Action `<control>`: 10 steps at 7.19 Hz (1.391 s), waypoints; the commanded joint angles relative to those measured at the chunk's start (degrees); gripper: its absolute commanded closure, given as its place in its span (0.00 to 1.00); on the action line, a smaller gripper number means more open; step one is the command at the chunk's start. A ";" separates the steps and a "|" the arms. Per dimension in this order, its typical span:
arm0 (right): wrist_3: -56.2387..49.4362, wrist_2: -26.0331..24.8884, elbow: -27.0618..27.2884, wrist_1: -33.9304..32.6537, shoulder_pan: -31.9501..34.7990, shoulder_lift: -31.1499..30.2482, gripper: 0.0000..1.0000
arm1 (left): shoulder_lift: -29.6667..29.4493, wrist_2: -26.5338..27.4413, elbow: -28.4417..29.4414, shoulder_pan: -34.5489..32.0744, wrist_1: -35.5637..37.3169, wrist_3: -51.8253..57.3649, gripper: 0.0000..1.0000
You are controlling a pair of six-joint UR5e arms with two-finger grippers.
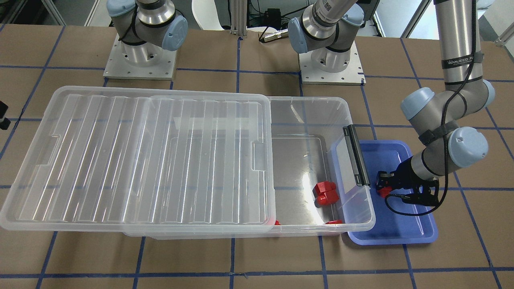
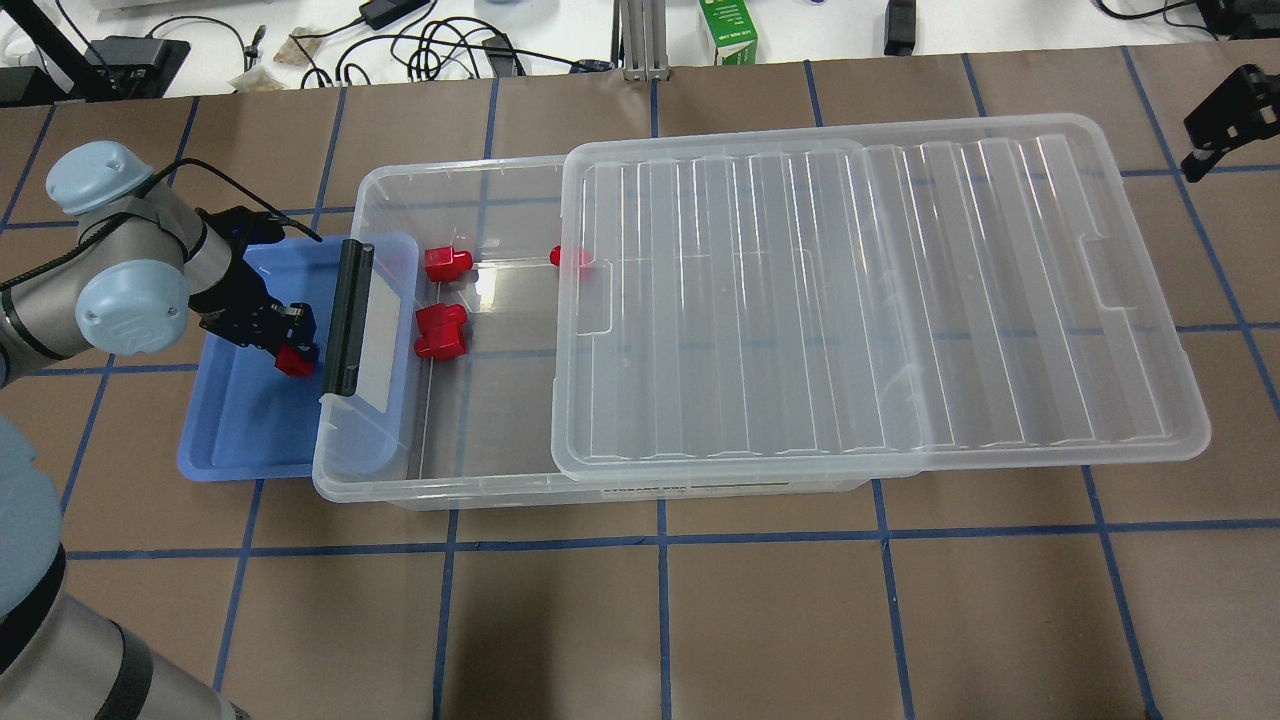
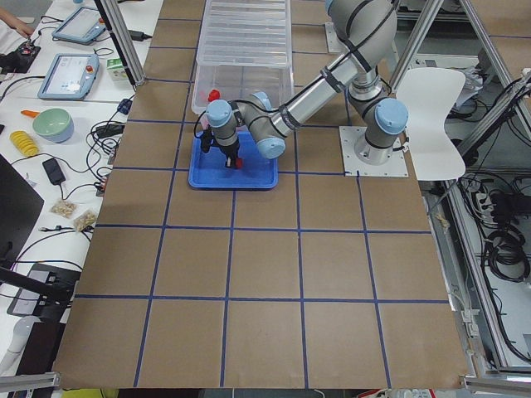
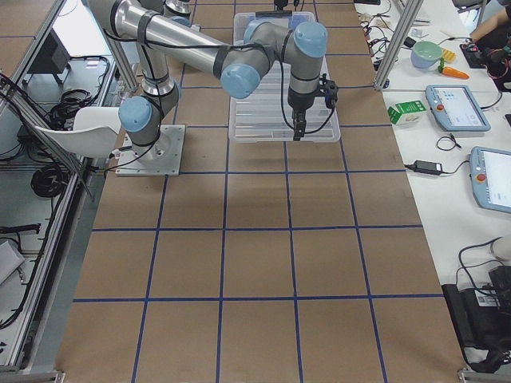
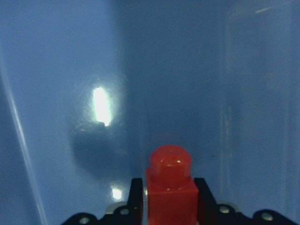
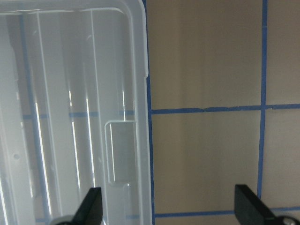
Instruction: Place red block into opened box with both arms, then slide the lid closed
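Observation:
My left gripper (image 2: 287,345) is down inside the blue tray (image 2: 240,430), shut on a small red block (image 2: 296,362). In the left wrist view the block (image 5: 169,185) sits squeezed between both fingers, stub pointing forward. The clear box (image 2: 440,488) lies beside the tray, its black clip bar (image 2: 347,318) at the tray end. Its ribbed lid (image 2: 880,300) is slid far right, which leaves the tray end open. My right gripper (image 6: 171,206) hangs open above the lid's far end (image 6: 70,117) and the bare table, holding nothing.
Two red pieces (image 2: 447,263) (image 2: 441,332) lie in the open part of the box, and a third (image 2: 565,257) shows at the lid's edge. Cables and a green carton (image 2: 728,30) line the far table edge. Both arm bases (image 1: 331,60) stand behind the box.

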 commanded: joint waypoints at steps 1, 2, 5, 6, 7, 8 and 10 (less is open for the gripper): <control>0.71 -0.19 -2.57 6.47 0.67 -3.73 0.00 | 1.50 0.51 3.84 -0.44 -2.88 -0.10 1.00; 4.19 0.25 -2.57 6.91 2.68 -4.35 0.00 | 2.99 0.77 8.39 -0.53 -8.65 -0.11 1.00; 23.86 0.43 -3.71 5.78 19.61 -2.70 0.00 | 8.08 0.95 20.37 -2.71 -26.60 -2.11 1.00; 28.00 0.51 -3.80 5.17 23.49 -2.26 0.00 | 10.02 0.78 21.52 -5.86 -28.82 -7.35 1.00; 30.83 -0.18 -3.71 3.51 27.01 -1.47 0.00 | 12.04 0.69 21.53 -10.24 -29.10 -12.71 1.00; 30.95 -0.36 -3.45 3.14 27.83 0.37 0.00 | 13.10 0.52 21.27 -14.29 -29.36 -18.68 1.00; 29.89 -0.28 -3.62 -0.19 28.01 1.52 0.00 | 12.86 0.16 19.78 -21.77 -29.02 -29.67 1.00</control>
